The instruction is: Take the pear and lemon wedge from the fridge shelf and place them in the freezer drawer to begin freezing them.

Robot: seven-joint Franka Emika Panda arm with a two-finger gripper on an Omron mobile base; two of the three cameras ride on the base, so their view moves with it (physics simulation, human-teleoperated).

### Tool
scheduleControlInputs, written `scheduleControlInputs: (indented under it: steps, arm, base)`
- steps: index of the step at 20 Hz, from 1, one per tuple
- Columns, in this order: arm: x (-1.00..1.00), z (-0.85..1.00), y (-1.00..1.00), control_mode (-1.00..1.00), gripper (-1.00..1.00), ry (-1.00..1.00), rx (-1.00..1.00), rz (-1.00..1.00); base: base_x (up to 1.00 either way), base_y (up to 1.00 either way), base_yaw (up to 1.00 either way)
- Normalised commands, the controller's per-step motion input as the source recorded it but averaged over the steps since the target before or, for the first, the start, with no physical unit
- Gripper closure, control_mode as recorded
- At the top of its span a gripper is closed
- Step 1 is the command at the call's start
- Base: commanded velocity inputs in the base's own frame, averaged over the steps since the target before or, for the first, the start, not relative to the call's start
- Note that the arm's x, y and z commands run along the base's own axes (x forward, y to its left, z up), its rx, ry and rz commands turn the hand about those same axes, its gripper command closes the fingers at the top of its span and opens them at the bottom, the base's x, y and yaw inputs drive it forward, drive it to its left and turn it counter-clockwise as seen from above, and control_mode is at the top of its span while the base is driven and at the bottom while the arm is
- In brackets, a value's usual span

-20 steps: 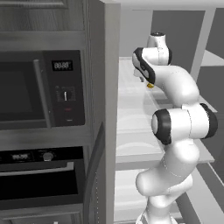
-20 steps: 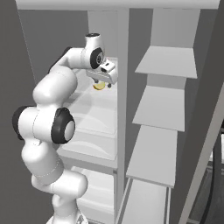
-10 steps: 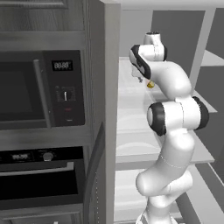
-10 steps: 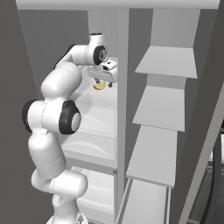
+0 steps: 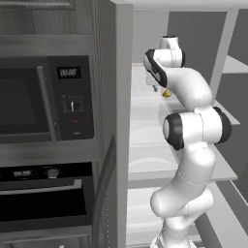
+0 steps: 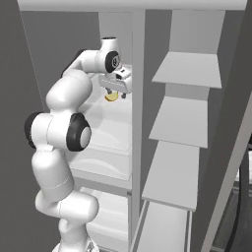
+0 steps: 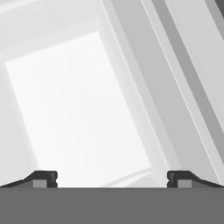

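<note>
My gripper point(image 6: 114, 90) hangs open inside the fridge, just above the white fridge shelf point(image 6: 104, 120). A small yellow fruit point(image 6: 112, 97) lies on that shelf right under the fingers; I cannot tell whether it is the pear or the lemon wedge. From the left the same fruit point(image 5: 166, 94) peeks out beside the hand point(image 5: 156, 85). In the hand view the gripper point(image 7: 111, 179) has nothing between its two dark fingertips point(image 7: 43, 178), and the pale shelf point(image 7: 78, 109) lies beyond them. The freezer drawer is out of view.
A vertical fridge divider point(image 6: 137, 98) stands close to the right of the hand. Grey shelves point(image 6: 182, 118) step down on the right. Clear bins point(image 6: 101, 160) sit below the shelf. A dark oven stack point(image 5: 43, 97) stands left of the fridge wall point(image 5: 115, 121).
The arm's elbow and upper links have swung to a new posture, while the hand stays over the yellow fruit. The jaws remain open.
</note>
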Motion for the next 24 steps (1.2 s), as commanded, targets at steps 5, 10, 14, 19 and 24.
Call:
scheduleControlInputs:
  steps: [5, 10, 14, 19, 24]
  arm:
    - [-0.32, -0.09, 0.08, -1.0, -1.0, -0.04, 0.0, 0.0]
    - [-0.27, -0.16, 0.15, -1.0, -1.0, -0.01, 0.0, 0.0]
    - [-0.13, -0.19, 0.08, -1.0, -1.0, -0.01, 0.0, 0.0]
    - [0.0, -0.27, 0.01, -1.0, 1.0, -0.01, 0.0, 0.0]
    - [0.0, -0.14, 0.05, -1.0, 1.0, -0.1, 0.0, 0.0]
  base:
    - [0.0, 0.0, 0.0]
    - [0.0, 0.0, 0.0]
    - [0.0, 0.0, 0.0]
    - [0.0, 0.0, 0.0]
    - [0.0, 0.0, 0.0]
